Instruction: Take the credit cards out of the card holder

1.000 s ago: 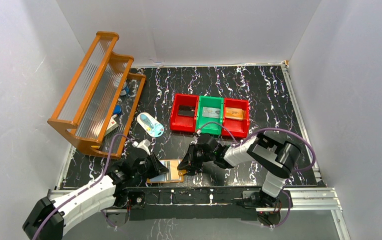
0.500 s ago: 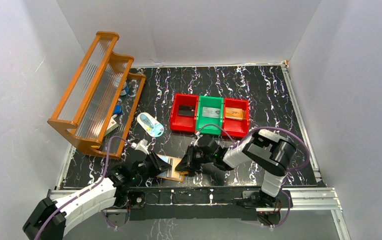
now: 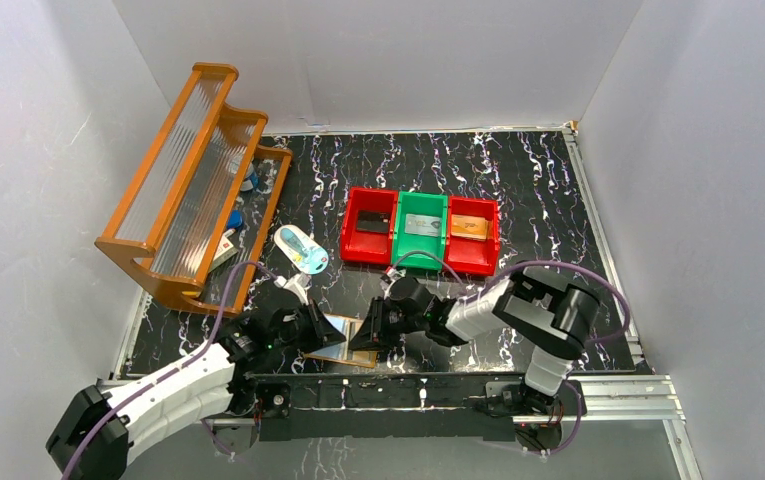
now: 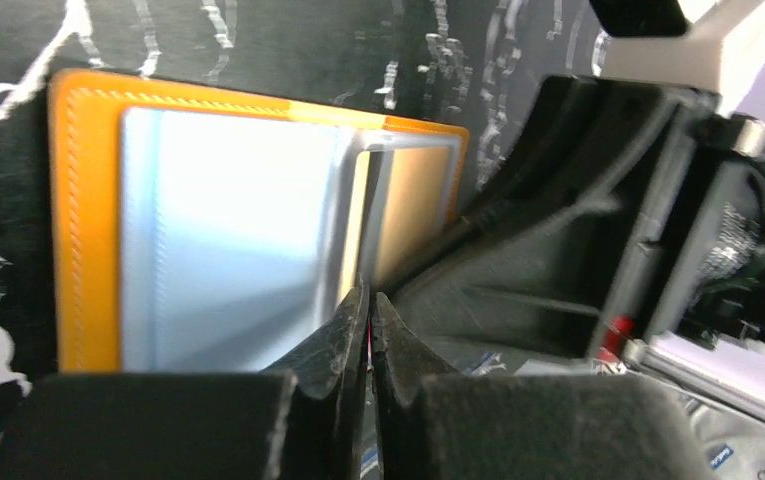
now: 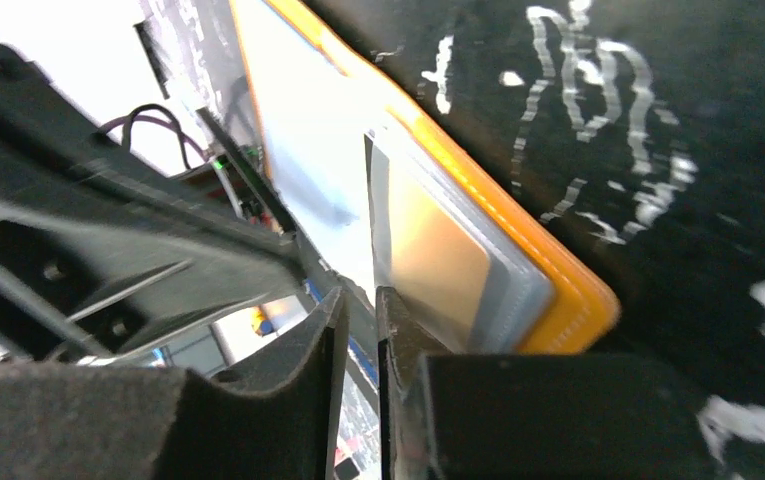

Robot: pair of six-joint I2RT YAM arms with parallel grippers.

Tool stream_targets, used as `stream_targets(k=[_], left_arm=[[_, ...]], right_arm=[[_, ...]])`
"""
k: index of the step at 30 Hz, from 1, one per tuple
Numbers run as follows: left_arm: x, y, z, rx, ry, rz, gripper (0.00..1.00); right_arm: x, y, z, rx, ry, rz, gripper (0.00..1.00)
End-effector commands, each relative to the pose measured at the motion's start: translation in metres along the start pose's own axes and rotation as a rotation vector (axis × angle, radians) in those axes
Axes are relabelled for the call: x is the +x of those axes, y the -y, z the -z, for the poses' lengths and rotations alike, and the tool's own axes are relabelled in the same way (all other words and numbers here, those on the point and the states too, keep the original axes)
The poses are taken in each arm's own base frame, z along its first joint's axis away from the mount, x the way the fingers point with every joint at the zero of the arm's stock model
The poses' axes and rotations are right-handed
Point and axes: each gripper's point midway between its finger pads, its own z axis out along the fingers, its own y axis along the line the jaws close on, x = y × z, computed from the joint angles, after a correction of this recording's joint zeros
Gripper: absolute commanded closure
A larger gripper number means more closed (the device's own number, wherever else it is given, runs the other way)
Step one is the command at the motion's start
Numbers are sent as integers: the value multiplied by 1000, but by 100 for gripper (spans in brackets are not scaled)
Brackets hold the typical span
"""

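The orange card holder (image 3: 352, 351) lies flat on the black mat near the front edge, between my two grippers. A shiny pale blue-grey credit card (image 3: 333, 328) shows in its clear window. In the left wrist view the card (image 4: 228, 230) fills most of the holder (image 4: 83, 220), and my left gripper (image 4: 366, 295) is shut with its tips pinched at the card's near edge. My left gripper (image 3: 320, 326) is at the holder's left end. My right gripper (image 3: 366, 335) is at the right end. In the right wrist view its jaws (image 5: 360, 295) stand slightly apart beside the holder's corner (image 5: 568, 290).
Two red bins (image 3: 370, 226) (image 3: 471, 232) flank a green bin (image 3: 421, 224) behind the grippers, each with a flat item inside. A wooden rack (image 3: 193, 190) stands at the left, with a pale blue-and-white oval item (image 3: 301, 250) next to it. The metal front rail (image 3: 408, 385) runs just below the holder.
The holder lay flat a second ago and still does, turned slightly. My left gripper opened, then shut at the card's edge. My right gripper's jaws parted a little.
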Motion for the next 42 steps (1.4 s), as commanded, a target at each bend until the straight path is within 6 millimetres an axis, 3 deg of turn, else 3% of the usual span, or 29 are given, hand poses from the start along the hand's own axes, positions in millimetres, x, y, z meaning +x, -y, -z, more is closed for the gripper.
stream_targets(k=[1, 6, 11, 20, 26, 33, 38, 42], left_arm=[[-8, 29, 12, 69, 9, -53, 99], [-7, 27, 10, 71, 9, -42, 100], [-11, 21, 12, 18, 25, -65, 81], [-13, 10, 14, -50, 22, -116, 61], [-9, 3, 8, -73, -5, -126, 59], [-18, 0, 16, -117, 35, -160, 54], [-23, 5, 20, -122, 47, -181, 50], [-23, 5, 19, -121, 44, -185, 49]], right_arm=[[-17, 16, 12, 155, 89, 86, 72], [-29, 10, 28, 272, 121, 174, 65], [-33, 13, 39, 340, 145, 182, 61], [-25, 24, 24, 332, 89, 155, 61], [-30, 25, 28, 348, 126, 150, 65], [-39, -8, 41, 302, 168, 207, 65], [-37, -18, 35, 260, 151, 217, 65], [-34, -13, 26, 258, 122, 208, 64]])
